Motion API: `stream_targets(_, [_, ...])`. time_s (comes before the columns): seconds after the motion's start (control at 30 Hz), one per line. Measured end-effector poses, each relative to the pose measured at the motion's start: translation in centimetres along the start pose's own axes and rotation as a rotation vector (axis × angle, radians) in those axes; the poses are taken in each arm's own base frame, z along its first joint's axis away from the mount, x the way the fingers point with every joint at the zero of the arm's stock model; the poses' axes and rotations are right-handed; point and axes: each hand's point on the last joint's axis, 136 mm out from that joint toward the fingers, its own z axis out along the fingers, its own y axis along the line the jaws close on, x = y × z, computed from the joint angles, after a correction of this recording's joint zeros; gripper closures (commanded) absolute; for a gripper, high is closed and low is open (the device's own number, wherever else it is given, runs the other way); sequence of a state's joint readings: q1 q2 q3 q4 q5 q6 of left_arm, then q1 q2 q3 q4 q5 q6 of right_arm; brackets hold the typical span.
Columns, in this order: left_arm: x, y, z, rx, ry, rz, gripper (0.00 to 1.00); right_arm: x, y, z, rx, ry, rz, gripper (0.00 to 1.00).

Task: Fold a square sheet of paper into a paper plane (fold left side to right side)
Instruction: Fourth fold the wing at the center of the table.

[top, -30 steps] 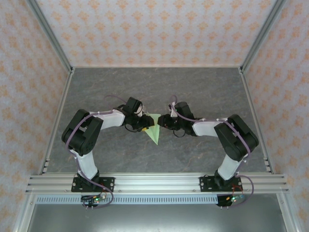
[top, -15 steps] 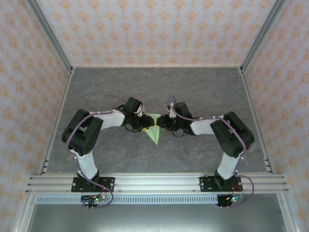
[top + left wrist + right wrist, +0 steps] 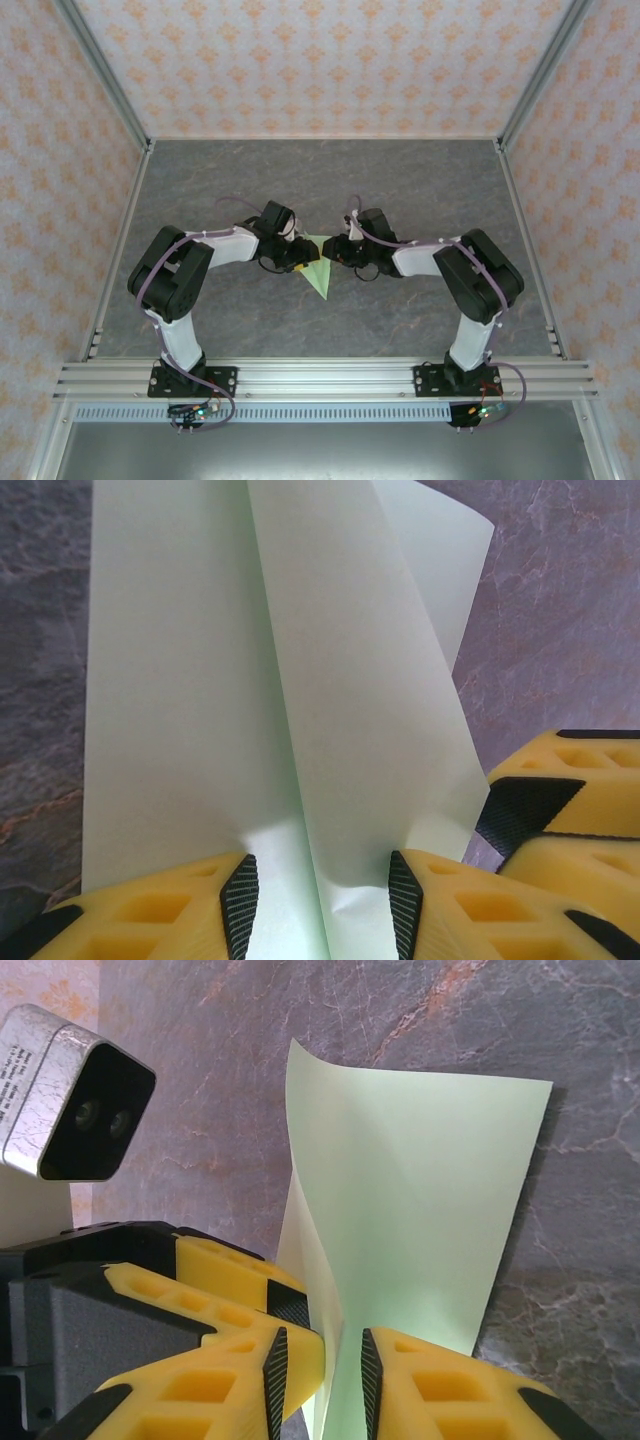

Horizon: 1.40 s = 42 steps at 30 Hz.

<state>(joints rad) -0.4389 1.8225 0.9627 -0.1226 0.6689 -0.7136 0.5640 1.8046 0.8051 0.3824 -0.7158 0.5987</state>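
Left fingers (image 3: 160, 912), right fingers (image 3: 445, 1392) crowd paper (image 3: 321, 276); table (image 3: 330, 180) beyond free.

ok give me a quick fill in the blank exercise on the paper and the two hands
1. The paper is pale ____ in colour.
2. In the top view it lies ____ the left hand and the right hand.
3. The fingers of both hands are mostly ____, with black pads.

Missing words: green; between; yellow
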Motion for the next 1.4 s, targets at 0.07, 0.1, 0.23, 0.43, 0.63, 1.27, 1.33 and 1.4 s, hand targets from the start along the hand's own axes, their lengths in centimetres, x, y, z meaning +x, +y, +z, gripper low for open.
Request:
stream_targets(0.07, [0.0, 0.0, 0.0, 0.000, 0.000, 0.000, 0.56, 0.0, -0.1, 0.1, 0.000, 0.004, 0.003, 0.71])
stream_targets(0.1, [0.0, 0.0, 0.0, 0.000, 0.000, 0.000, 0.56, 0.0, 0.0, 0.1, -0.001, 0.004, 0.005, 0.71])
stream_targets(0.23, [0.0, 0.0, 0.0, 0.000, 0.000, 0.000, 0.56, 0.0, 0.0, 0.2, -0.005, 0.009, 0.006, 0.74])
stream_targets(0.43, [0.0, 0.0, 0.0, -0.001, 0.000, 0.000, 0.56, 0.0, 0.0, 0.4, -0.012, 0.018, 0.011, 0.80])
stream_targets(0.63, [0.0, 0.0, 0.0, 0.000, 0.000, 0.000, 0.56, 0.2, -0.2, 0.6, -0.007, 0.025, 0.014, 0.92])
stream_targets(1.27, [0.0, 0.0, 0.0, 0.000, 0.000, 0.000, 0.56, 0.2, -2.3, 0.5, 0.116, 0.030, -0.006, 0.94])
stream_targets(1.33, [0.0, 0.0, 0.0, 0.000, 0.000, 0.000, 0.56, 0.2, -2.3, 0.5, 0.122, 0.032, -0.010, 0.94])
stream_targets(1.4, [0.0, 0.0, 0.0, 0.000, 0.000, 0.000, 0.56, 0.1, -2.3, 0.5, 0.122, 0.033, -0.014, 0.94])
